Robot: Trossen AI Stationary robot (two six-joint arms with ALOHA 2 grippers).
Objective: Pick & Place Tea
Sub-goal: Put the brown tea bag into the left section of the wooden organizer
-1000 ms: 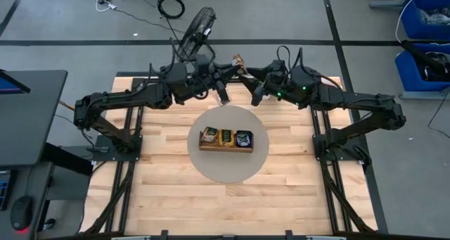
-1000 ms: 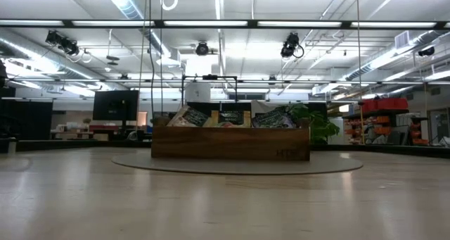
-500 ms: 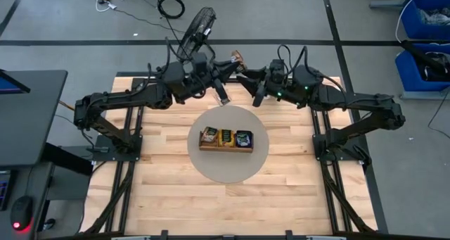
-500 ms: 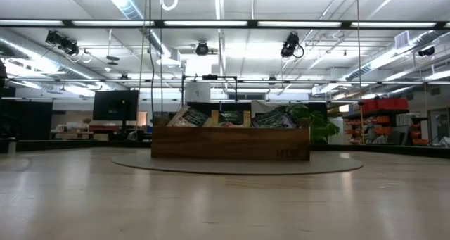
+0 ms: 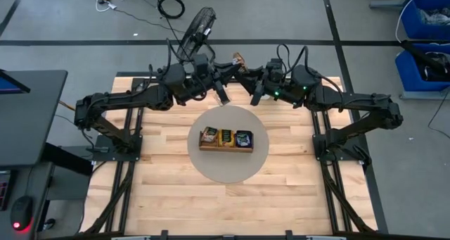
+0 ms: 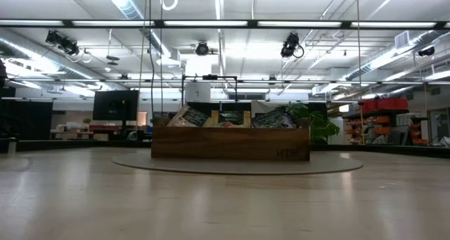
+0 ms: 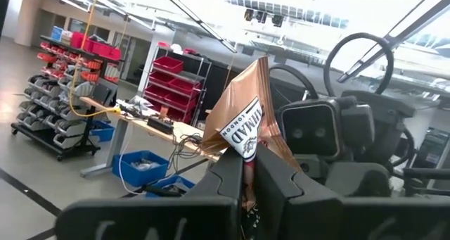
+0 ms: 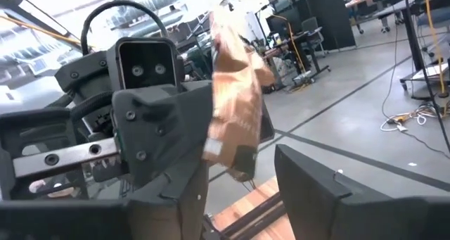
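On the table point(image 5: 169, 191), the wooden tray point(image 5: 226, 148) sits on a round grey mat point(image 5: 211, 166) with tea packets point(image 5: 226, 137) standing in all three of its compartments; nothing touches it and both arms are well clear of it, so little can go wrong there

The risk is farther back, high over the far edge of the table, where the two grippers meet in the air. The left gripper point(image 7: 249, 152) is pinched tight on the lower corner of a copper-brown packet point(image 7: 242, 117), which stands up from its fingers. The right gripper point(image 8: 242, 152) faces it with its fingers apart, one on each side of the same packet point(image 8: 235, 106), a gap showing on at least one side, so it has no hold yet. This looks like a hand-over

The main danger is timing: if the left fingers let go before the right ones have clamped, the packet drops. It hangs about over the table's far edge, so it would probably land on the floor behind, out of reach. The packet is thin, crinkled and bent, so the right fingers may catch only a loose flap and lose it when the arms part. The two grippers are also very near each other; a small misjudged push could knock fingers together or crush the packet

Beyond them, a fan point(image 5: 199, 23) lies on the floor
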